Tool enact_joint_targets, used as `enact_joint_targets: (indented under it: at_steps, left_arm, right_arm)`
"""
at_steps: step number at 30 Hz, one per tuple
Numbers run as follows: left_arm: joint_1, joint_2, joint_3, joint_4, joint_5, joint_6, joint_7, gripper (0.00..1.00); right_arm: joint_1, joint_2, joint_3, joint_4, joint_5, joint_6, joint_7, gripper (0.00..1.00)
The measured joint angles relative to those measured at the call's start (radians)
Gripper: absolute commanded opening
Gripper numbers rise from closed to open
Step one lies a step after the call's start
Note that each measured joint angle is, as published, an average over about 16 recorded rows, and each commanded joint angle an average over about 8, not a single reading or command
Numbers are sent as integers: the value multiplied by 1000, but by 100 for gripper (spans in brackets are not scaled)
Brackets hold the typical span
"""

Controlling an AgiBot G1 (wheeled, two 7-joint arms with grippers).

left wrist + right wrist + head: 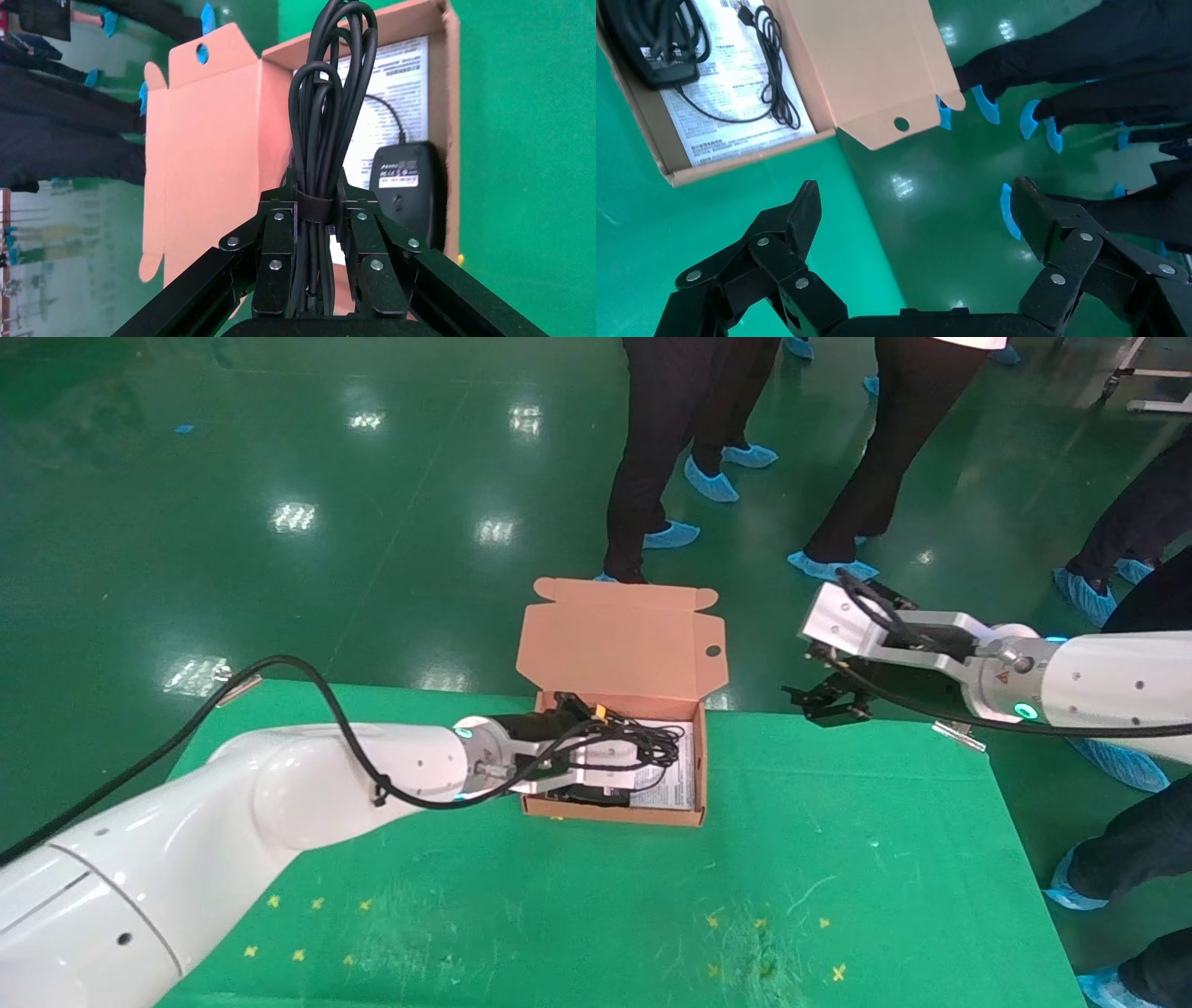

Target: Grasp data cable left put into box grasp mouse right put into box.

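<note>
My left gripper [314, 195] is shut on the data cable [325, 105], a black strapped bundle that hangs between the fingers over the open box [615, 817]. In the head view this gripper [582, 782] is over the box's left part. The mouse [407, 189] lies in the box with its label up, on the white printed sheet [393, 77], and its thin cord [772, 70] is coiled beside it. My right gripper [829, 700] is open and empty, raised over the table's far edge to the right of the box; it also shows in its own wrist view [916, 200].
The box lid [619, 635] with its round hole stands open at the back. The green table [838, 877] ends just behind the box. Several people in blue shoe covers [712, 481] stand on the floor beyond.
</note>
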Motion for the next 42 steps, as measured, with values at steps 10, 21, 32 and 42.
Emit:
enact_joint_targets:
  at_steps: [10, 21, 32, 42]
  left_arm:
    - [-13, 1, 115, 0, -113, -60, 17, 51]
    - [-20, 1, 152, 5, -152, -81, 19, 100]
    - [-23, -11, 140, -7, -145, -74, 15, 100]
    - [-96, -88, 107, -54, -163, -60, -62, 100]
  right_arm:
    - [10, 56, -10, 104, -83, 5, 127, 100]
    - [11, 72, -13, 138, -110, 7, 163, 100]
    - [11, 67, -12, 129, -102, 8, 157, 100]
    - [42, 59, 3, 133, -122, 37, 132, 100]
